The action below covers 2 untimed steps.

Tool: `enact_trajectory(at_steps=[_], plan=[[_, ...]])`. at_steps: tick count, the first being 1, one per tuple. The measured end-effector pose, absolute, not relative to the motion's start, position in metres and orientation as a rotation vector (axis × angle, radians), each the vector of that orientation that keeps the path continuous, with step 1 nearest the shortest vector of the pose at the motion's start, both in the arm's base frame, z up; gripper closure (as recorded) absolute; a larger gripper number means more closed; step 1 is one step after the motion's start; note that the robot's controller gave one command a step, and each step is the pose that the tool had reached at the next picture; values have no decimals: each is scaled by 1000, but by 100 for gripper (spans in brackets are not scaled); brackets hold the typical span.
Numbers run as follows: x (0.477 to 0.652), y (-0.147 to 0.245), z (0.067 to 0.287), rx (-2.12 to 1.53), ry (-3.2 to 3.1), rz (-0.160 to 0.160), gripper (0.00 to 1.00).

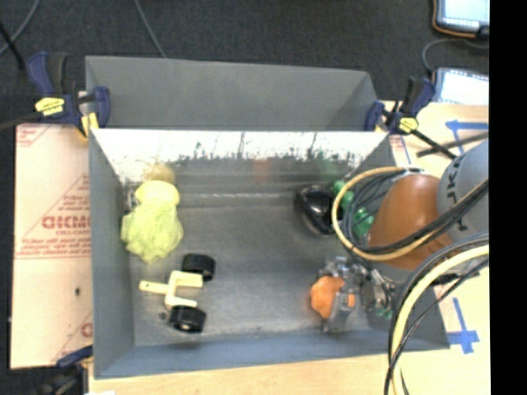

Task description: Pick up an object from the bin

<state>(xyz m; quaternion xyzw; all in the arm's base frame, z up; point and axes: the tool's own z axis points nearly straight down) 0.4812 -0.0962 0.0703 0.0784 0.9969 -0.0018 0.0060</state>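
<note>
My gripper [352, 290] is down in the bin's front right corner, under the arm's orange cover. A small orange rounded thing [323, 296] lies right against the gripper's left side, partly hidden by it. A black rounded thing [314, 206] sits further back, near the right end of the rear wall and just left of the arm's cables.
A yellow-green fuzzy lump [153, 220] lies at the left side of the bin. In front of it is a cream toy axle [174, 288] with two black wheels [188, 319]. The arm and its looping cables cover the bin's right edge.
</note>
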Motion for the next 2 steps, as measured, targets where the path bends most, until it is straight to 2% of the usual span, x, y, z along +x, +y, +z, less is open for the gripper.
enact_trajectory(at_steps=[1, 2], plan=[[481, -96, 70, 244, 3120, -6, 100], [490, -103, 252, 249, 3108, -8, 100]])
